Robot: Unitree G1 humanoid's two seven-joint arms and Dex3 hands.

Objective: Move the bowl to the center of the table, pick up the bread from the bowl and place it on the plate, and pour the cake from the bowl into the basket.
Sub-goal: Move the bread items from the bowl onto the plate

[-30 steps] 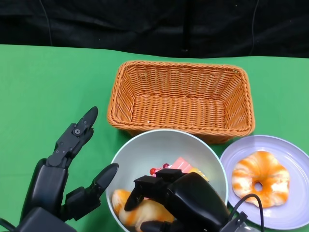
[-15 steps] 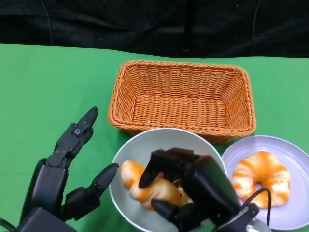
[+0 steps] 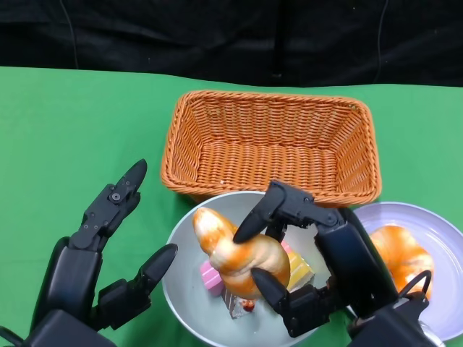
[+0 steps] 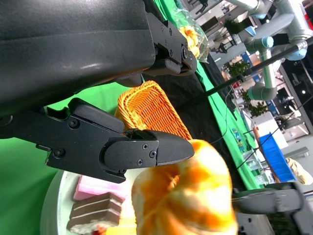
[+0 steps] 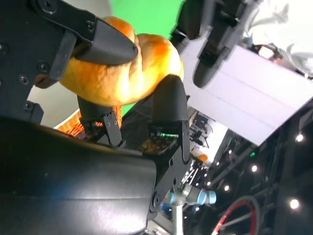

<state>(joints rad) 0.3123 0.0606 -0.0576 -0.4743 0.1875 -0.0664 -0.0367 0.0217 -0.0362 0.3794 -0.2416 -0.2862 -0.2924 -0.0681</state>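
My right hand (image 3: pixel 325 267) grips a golden twisted bread (image 3: pixel 239 253) lifted above the grey bowl (image 3: pixel 181 289); the right wrist view shows the bread (image 5: pixel 122 63) pinched between its fingers (image 5: pixel 168 107). Cake pieces, pink (image 3: pixel 210 277) and brown-layered (image 3: pixel 235 307), lie in the bowl under the bread. A second orange bread (image 3: pixel 398 253) sits on the lilac plate (image 3: pixel 434 224) at the right. My left hand (image 3: pixel 101 253) stays open beside the bowl's left rim, holding nothing. The left wrist view has the bread (image 4: pixel 186 196) and cake (image 4: pixel 95 213) past its fingers (image 4: pixel 142 152).
The wicker basket (image 3: pixel 271 144) stands empty just behind the bowl, on the green tablecloth (image 3: pixel 72 130). Black backdrop runs along the table's far edge.
My right hand has risen out of the bowl with the bread and shifted right, uncovering the cake pieces. The left hand has not moved.
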